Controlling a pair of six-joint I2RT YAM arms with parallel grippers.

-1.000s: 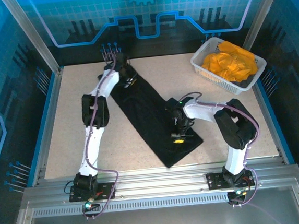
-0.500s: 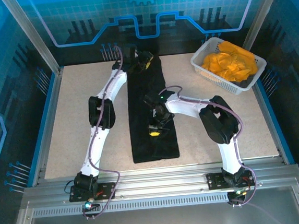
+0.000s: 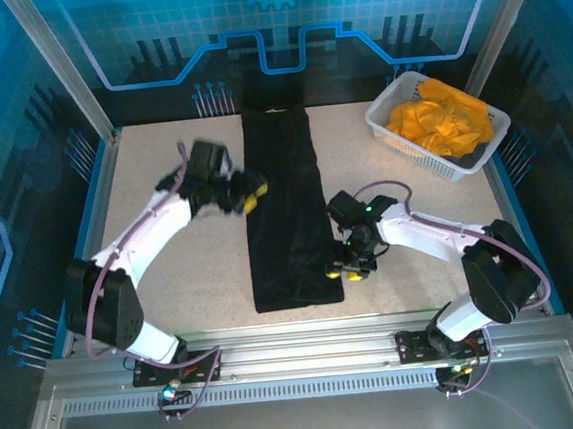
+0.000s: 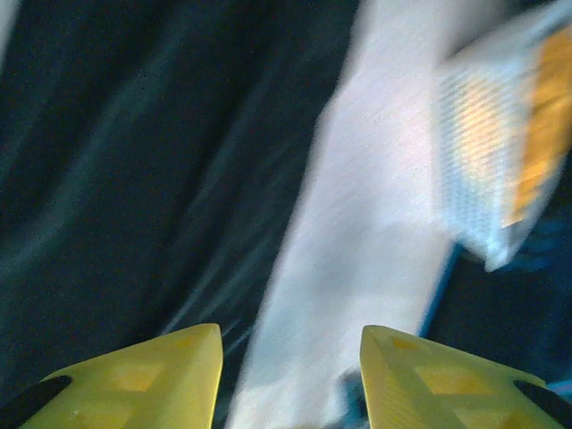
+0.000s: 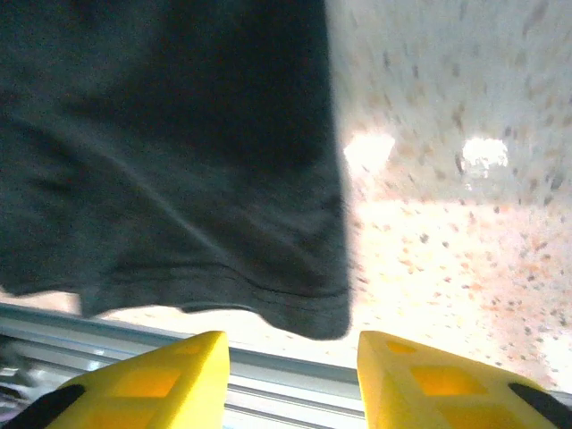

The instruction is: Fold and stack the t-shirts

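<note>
table (image 3: 172, 285): black t-shirt (image 3: 287, 214) lies on it as one long narrow strip, layers doubled over, far end at the back edge, hem close to the front rail (image 3: 307, 335).
basket (image 3: 392, 130): well right of the shirt's far end. orange t-shirts (image 3: 439, 121) are heaped inside, none folded yet.
left gripper (image 3: 250, 196): just left of the shirt's left edge, nearer its far end than its hem. Fingers spread, nothing between them.
right gripper (image 3: 343, 273): just right of the shirt's near right corner, low over the table. Fingers spread too, empty.

risks from here, my read:
- grippers sit at different points along the strip. Pinching from there makes the cross-fold go skewed and the edges won't line up.
- doubled layers: a shallow pinch catches the top ply only, and the strip splays open on lift.
- hem is tight to the front rail, so a low approach on that corner can clip the rail or shove the cloth and wrinkle it.
- far end at the back edge: any drag away from us can slide it off.
- left wrist view is blurred, so edge location is shaky for grasp targeting on that side.
</note>
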